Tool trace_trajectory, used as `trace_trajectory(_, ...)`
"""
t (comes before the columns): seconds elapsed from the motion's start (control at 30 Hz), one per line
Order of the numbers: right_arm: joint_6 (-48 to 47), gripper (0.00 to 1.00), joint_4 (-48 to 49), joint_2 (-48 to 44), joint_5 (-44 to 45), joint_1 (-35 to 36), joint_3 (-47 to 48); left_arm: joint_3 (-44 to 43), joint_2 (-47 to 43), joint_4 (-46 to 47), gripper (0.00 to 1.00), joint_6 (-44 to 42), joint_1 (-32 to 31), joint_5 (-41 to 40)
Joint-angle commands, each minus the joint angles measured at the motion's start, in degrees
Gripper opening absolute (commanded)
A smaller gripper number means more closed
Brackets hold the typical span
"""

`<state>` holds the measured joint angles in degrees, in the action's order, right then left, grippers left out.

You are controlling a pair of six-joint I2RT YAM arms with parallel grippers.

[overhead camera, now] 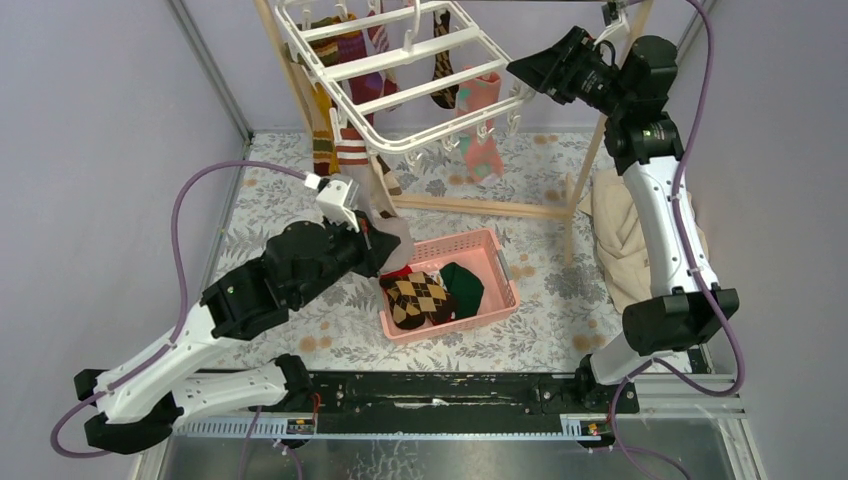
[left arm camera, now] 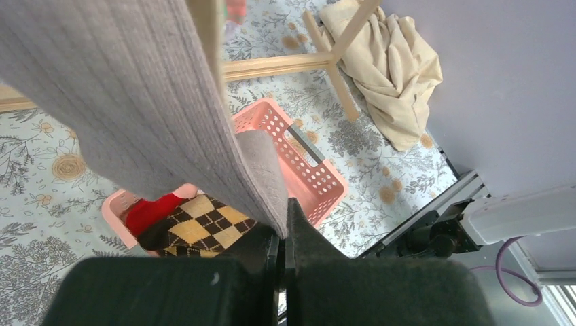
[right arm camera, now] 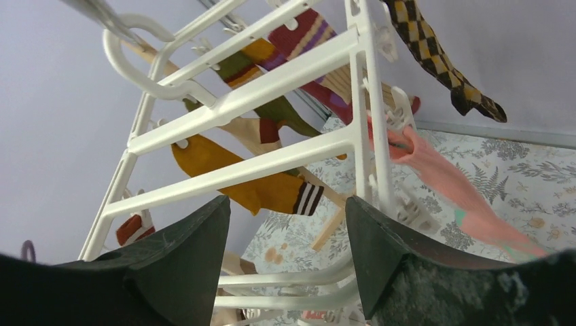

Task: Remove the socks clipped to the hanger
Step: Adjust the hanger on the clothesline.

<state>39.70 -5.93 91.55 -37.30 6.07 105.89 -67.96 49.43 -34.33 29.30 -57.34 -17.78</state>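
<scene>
The white hanger (overhead camera: 400,70) hangs from a wooden rail frame at the back, with several socks clipped under it. In the right wrist view a mustard sock (right arm camera: 231,170), a pink sock (right arm camera: 448,183) and an argyle sock (right arm camera: 435,54) dangle from the hanger (right arm camera: 272,88). My right gripper (overhead camera: 525,78) is open at the hanger's right edge, and the rim crosses between its fingers (right arm camera: 289,217) without being pinched. My left gripper (overhead camera: 385,245) is shut on a grey sock (left arm camera: 136,88) above the basket, its jaws closed on the fabric edge (left arm camera: 285,224). The sock's upper end is at the hanger's front left edge.
A pink basket (overhead camera: 497,262) sits mid-table and holds an argyle sock (overhead camera: 418,298), a green sock (overhead camera: 465,285) and a red sock (left arm camera: 153,210). A beige cloth (overhead camera: 615,230) lies at the right by the wooden frame's foot (overhead camera: 480,208).
</scene>
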Motion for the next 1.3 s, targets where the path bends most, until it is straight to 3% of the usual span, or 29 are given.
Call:
trace_trajectory(0.0, -3.0, 0.71, 7.6, -7.2, -1.6, -0.3, 3.5, -1.4, 2.1, 0.3, 0.00, -2.0, -0.2, -0.1)
trace_trajectory(0.23, -2.6, 0.75, 10.9, -7.3, -3.2, -0.3, 2.8, -1.7, 5.6, 3.0, 0.00, -3.0, -0.1, 2.5)
trace_trajectory(0.57, 10.1, 0.74, 30.3, -5.2, -4.5, -0.8, -13.2, -1.1, 7.0, 5.4, 0.00, -2.1, -0.2, 5.7)
trace_trajectory(0.87, 28.2, 0.72, 51.7, 1.1, -10.4, -4.4, -21.1, -0.9, 7.9, 5.9, 0.00, -1.7, -0.1, 7.0)
trace_trajectory(1.1, 44.3, 0.72, 70.9, 1.0, -12.3, -9.8, -29.5, -1.7, 9.9, 5.9, 0.00, -1.9, -0.1, 8.0)
trace_trajectory(1.2, 45.0, 0.72, 72.0, -0.1, -12.6, -10.4, -31.4, -2.0, 10.6, 6.2, 0.00, -1.9, -0.1, 8.3)
trace_trajectory(1.27, 39.9, 0.72, 65.5, -1.8, -13.2, -10.4, -31.7, -2.1, 11.1, 6.3, 0.00, -2.0, -0.1, 8.4)
